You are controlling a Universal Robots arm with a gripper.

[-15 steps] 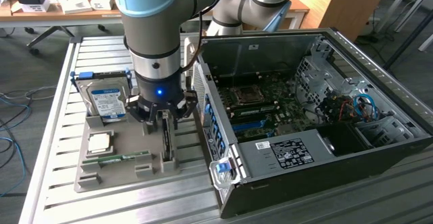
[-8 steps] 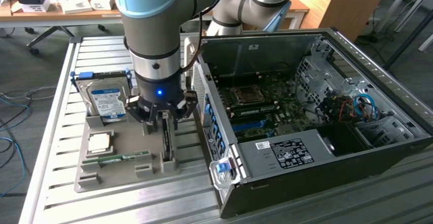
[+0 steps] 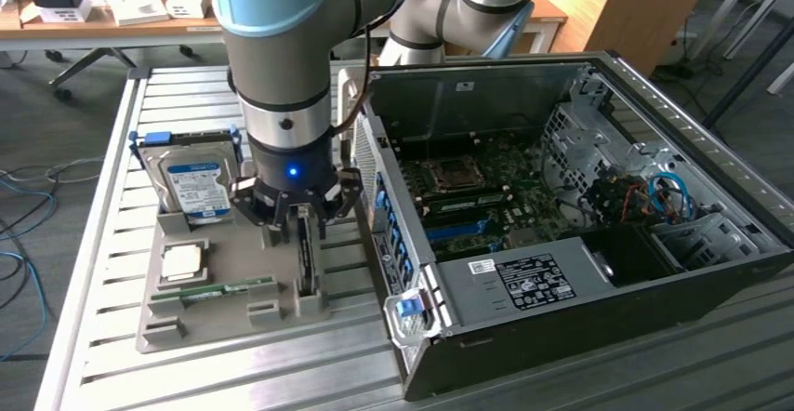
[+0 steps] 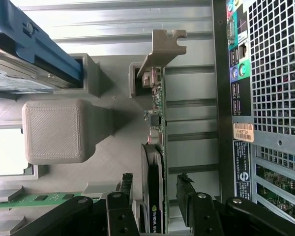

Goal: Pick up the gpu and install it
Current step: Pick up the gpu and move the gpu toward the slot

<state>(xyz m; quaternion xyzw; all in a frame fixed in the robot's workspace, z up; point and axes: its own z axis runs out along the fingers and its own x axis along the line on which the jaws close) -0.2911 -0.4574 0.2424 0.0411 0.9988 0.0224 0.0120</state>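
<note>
pincer point(image 4: 155, 194): jaws apart, one finger point(image 4: 186, 196) on each side of the card, nothing clamped.
gpu point(image 4: 151, 167): stands on edge in a slot of the grey holder point(image 4: 108, 152), between the fingers, its silver bracket point(image 4: 163, 48) at the far end.
grip risk: the card is thin; pads landing off centre or on its raised parts could tilt it or let it slip on lifting.
holder risk: if the slot binds, the whole holder may come up with the card.
memory stick point(image 3: 223, 290): stands on edge, apart from the fingers, and looks safe.
hard drive point(image 3: 196, 188): upright near the arm; a sideways swing could knock it.
computer case point(image 3: 620, 337): just beside the holder on the surface point(image 3: 186, 95); the bracket could catch its edge.
</note>
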